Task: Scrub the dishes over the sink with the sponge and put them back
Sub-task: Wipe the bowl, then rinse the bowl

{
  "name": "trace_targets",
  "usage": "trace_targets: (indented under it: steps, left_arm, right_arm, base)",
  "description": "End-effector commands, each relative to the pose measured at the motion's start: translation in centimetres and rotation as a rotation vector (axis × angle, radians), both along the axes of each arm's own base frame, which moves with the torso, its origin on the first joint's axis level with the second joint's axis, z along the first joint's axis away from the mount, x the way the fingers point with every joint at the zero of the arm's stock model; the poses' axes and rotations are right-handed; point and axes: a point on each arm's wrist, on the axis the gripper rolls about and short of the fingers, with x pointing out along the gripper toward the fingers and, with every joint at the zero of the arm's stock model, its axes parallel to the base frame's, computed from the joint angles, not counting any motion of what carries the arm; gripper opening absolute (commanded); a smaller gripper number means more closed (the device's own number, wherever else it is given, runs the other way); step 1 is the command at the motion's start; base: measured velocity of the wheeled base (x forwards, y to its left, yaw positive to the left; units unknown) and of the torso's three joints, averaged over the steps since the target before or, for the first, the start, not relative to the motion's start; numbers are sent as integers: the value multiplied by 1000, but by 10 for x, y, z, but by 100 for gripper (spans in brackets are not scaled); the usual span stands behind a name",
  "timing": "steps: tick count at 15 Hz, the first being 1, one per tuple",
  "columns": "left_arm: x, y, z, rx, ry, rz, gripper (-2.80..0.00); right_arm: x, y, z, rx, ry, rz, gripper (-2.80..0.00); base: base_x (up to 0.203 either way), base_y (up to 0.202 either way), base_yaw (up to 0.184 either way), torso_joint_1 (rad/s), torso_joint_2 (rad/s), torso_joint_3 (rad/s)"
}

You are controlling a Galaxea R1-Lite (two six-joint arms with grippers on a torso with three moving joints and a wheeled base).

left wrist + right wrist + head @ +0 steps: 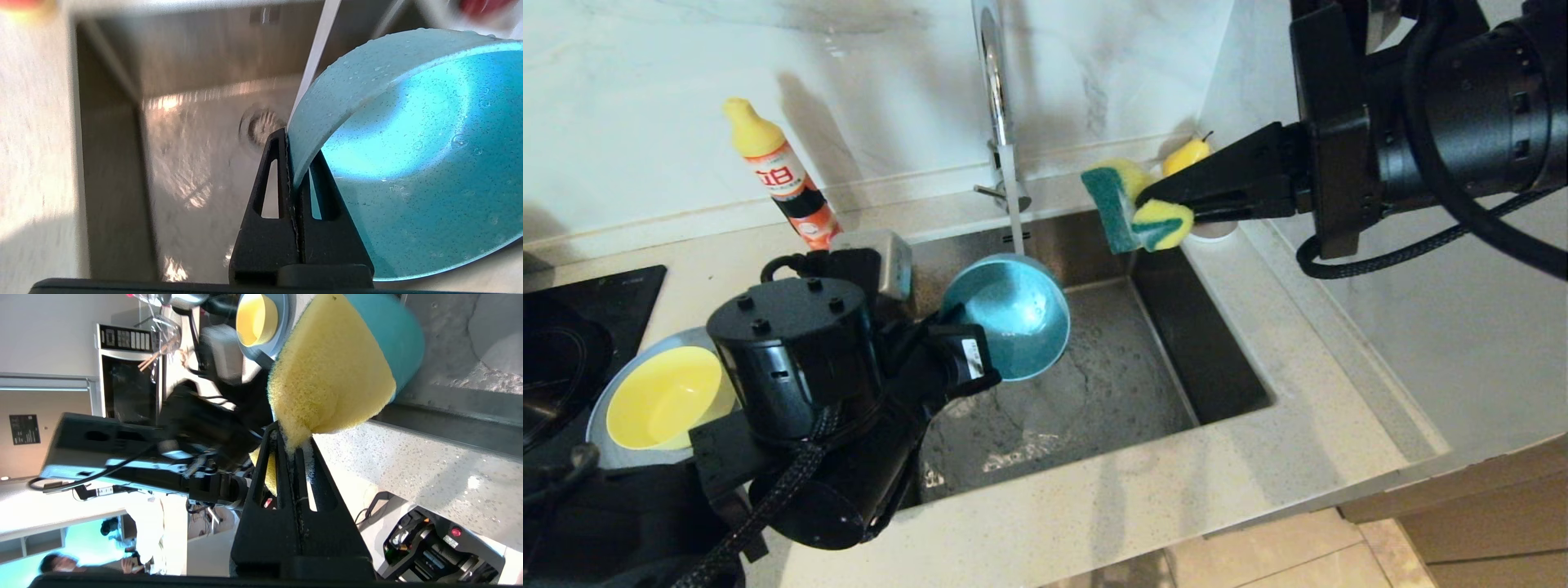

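My left gripper (949, 317) (296, 143) is shut on the rim of the small teal-blue bowl (1013, 318) (408, 163). It holds the wet bowl tilted on edge over the sink (1111, 367) (196, 163). A thin stream of water (1015, 220) (316, 53) falls from the faucet (995, 82) at the bowl's upper rim. My right gripper (1147, 196) (294, 437) is shut on the yellow sponge (1131, 204) (335, 375), held in the air above the sink's back right corner, green face toward the bowl. The yellow-green bowl (662, 400) sits in the grey-blue plate (609, 384) on the left counter.
An orange dish-soap bottle (784, 184) stands at the back left, a metal box (894, 261) by the sink's left corner. A black cooktop (572, 343) lies at far left. A yellow fruit (1186, 155) sits on a white dish behind the sponge.
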Motion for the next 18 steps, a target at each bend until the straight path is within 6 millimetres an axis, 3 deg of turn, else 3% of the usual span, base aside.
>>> trace_targets:
  steps: [1, 6, 12, 18]
  left_arm:
    - [0, 4, -20, 39, 75, 13, -280]
    - [10, 22, -37, 52, 315, 16, -280]
    - [43, 44, -13, -154, 559, 13, -280]
    - [86, 34, -15, -221, 662, 88, -280]
  right_arm:
    - [-9, -15, 8, 20, -16, -18, -280]
    - [3, -35, -12, -33, 36, -115, -280]
    - [-4, -47, -23, -71, 39, -126, -280]
    - [-9, -52, -35, -95, 71, -127, -280]
  base:
    - [0, 0, 0, 0, 0, 0]
    - [0, 0, 0, 0, 0, 0]
    - [0, 0, 0, 0, 0, 0]
    - [0, 0, 0, 0, 0, 0]
